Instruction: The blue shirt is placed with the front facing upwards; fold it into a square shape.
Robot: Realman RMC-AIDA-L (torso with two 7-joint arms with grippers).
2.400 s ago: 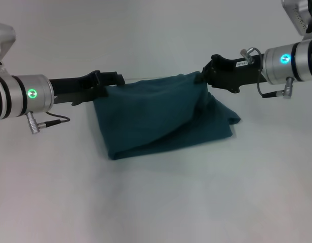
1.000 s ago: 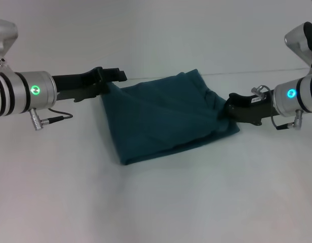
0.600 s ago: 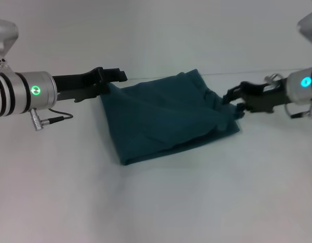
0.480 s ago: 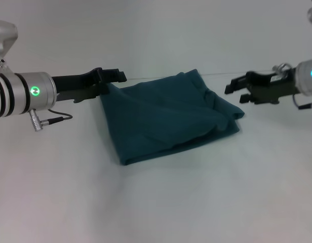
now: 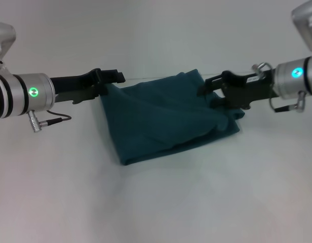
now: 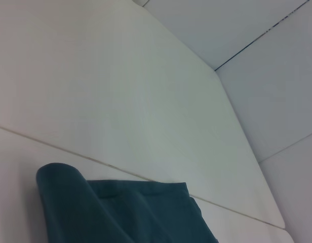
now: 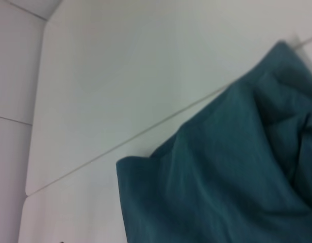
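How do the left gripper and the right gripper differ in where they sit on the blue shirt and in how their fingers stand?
The left gripper sits at the far left corner of the blue shirt, fingers open at that corner; the right gripper is at the bunched right side, fingers spread. The left corner lies flat and taut; the right side is rumpled into folds. Both reach in low from opposite sides.

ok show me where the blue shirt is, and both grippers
blue shirt [image 5: 161, 119]: head view, middle of the folded cloth.
left gripper [image 5: 120, 77]: head view, fingertips at the shirt's far left corner.
right gripper [image 5: 206, 93]: head view, fingertips over the shirt's right side.
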